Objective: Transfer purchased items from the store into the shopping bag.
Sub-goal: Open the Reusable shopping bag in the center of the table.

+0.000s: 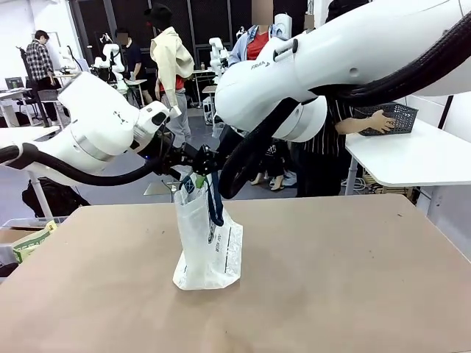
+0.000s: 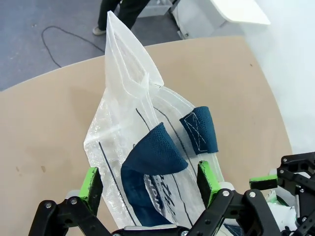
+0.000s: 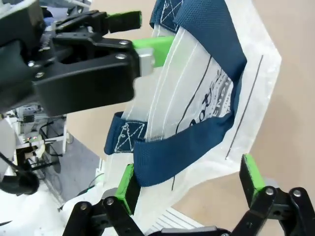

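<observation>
Left wrist view showed the left hand (image 2: 149, 182) wide open astride the shopping bag (image 2: 125, 88), the right hand (image 3: 188, 182) likewise, neither gripping.

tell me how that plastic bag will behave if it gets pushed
Probably floppy: the shopping bag is thin, creased translucent film. Likely very light, since it looks empty. A push would probably tip or crumple it: it stands tall on a narrow base.

R arm (image 1: 346, 51) casing: dark-on-white "FRA…" lettering, rest cut off. Shopping bag (image 1: 210, 235): dark printed txt on side, too creased and small to read.
</observation>
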Motion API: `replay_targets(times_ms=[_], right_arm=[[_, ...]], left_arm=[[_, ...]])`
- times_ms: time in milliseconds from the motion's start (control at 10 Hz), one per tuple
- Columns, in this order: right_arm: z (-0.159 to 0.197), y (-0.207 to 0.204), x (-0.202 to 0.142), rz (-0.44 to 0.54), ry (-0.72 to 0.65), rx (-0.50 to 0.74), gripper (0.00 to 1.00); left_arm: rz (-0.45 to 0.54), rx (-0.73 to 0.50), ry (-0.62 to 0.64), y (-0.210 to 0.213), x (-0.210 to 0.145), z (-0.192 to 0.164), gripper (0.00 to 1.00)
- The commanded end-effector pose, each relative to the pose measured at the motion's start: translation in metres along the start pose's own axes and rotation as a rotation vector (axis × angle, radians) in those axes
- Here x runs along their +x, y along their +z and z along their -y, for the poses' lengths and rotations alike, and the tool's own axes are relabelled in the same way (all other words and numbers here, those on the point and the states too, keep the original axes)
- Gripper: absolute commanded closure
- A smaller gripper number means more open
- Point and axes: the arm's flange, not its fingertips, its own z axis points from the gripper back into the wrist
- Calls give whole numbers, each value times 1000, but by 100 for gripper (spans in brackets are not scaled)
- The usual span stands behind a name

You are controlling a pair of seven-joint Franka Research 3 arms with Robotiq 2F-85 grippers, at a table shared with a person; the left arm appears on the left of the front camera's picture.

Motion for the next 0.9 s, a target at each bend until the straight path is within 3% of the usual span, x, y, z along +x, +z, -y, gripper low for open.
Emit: replay_targets(times_ms=[0, 300, 400, 800], right_arm=[[-5, -5, 8, -23, -20, -20, 0], [-4, -16, 12, -34, -36, -51, 0], [-4, -15, 12, -23, -31, -56, 14], [-4, -14, 12, -18, -30, -65, 91]], left_arm=[[-20, 4, -5, -6, 10, -5, 0], [-30, 6, -10, -10, 10, -4, 0], [-25, 4, -14, -9, 10, -5, 12], [-37, 13, -8, -10, 7, -4, 90]])
